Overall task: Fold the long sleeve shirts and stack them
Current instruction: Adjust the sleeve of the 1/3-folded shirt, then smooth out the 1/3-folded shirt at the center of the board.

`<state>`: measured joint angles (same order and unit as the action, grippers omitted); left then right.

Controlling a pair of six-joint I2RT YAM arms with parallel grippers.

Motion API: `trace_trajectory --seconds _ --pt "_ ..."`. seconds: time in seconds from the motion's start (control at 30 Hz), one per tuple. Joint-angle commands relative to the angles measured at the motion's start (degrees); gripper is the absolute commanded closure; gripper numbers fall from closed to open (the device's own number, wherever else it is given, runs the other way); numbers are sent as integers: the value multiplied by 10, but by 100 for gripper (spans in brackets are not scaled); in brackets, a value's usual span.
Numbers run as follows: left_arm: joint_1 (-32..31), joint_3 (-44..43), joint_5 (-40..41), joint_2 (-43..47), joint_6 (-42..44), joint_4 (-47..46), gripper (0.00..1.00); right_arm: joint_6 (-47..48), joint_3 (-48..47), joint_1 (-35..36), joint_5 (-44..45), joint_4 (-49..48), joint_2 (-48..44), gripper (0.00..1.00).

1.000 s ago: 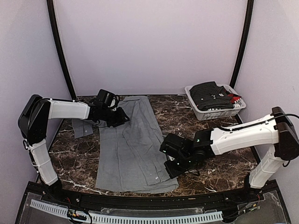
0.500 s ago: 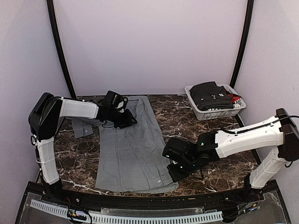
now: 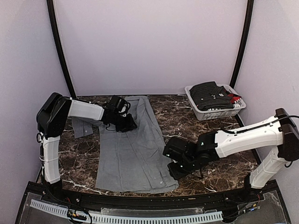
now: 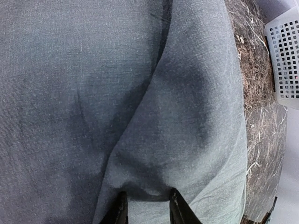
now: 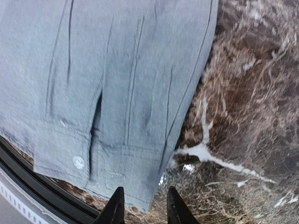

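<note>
One grey long sleeve shirt [image 3: 133,154] lies flat on the dark marble table, folded into a long strip, with a sleeve end [image 3: 83,127] sticking out at the left. My left gripper [image 3: 128,125] rests on the shirt's upper part. In the left wrist view its jaws [image 4: 145,199] stand a little apart, tips pressing into the grey cloth [image 4: 140,93], which puckers between them. My right gripper [image 3: 174,171] hovers at the shirt's lower right corner. In the right wrist view it [image 5: 143,193] is open just off the buttoned cuff [image 5: 78,162], holding nothing.
A white laundry basket [image 3: 205,114] with dark clothes [image 3: 210,93] stands at the back right, and its wall [image 4: 285,60] shows in the left wrist view. The table's black front edge runs just below the shirt's hem. Bare marble [image 5: 243,116] lies right of the shirt.
My right gripper has opened and let go of the shirt's lower right corner. The left gripper has slid rightward onto the shirt's upper part.
</note>
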<state>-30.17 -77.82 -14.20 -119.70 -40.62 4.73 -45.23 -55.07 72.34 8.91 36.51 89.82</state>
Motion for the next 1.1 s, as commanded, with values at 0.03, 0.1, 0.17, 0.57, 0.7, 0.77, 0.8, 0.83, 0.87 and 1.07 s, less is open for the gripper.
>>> trace_trajectory --seconds 0.03,0.1,0.17,0.57,0.7,0.77,0.8,0.83,0.87,1.07 --pt "4 -2 58 -6 4 53 73 107 -81 -84 3 -92 17 72" --pt "9 0 66 -6 2 58 77 146 -114 -120 -33 -150 44 75" --pt "12 -1 68 -5 3 60 78 177 -170 -150 -80 -190 89 81" --pt "17 2 61 6 1 74 84 197 -506 -283 -325 -269 441 98" --pt "17 19 58 20 1 72 86 169 -640 -304 -349 -248 550 96" --pt "17 29 56 28 1 73 87 148 -700 -312 -343 -235 599 95" --pt "17 36 55 31 0 73 87 135 -722 -318 -340 -234 618 94" --pt "17 40 54 37 -1 73 87 122 -735 -321 -338 -239 631 93" --pt "17 48 54 41 -3 73 87 108 -740 -326 -341 -250 639 91" --pt "16 77 56 67 -3 79 88 71 -740 -338 -384 -324 650 81"
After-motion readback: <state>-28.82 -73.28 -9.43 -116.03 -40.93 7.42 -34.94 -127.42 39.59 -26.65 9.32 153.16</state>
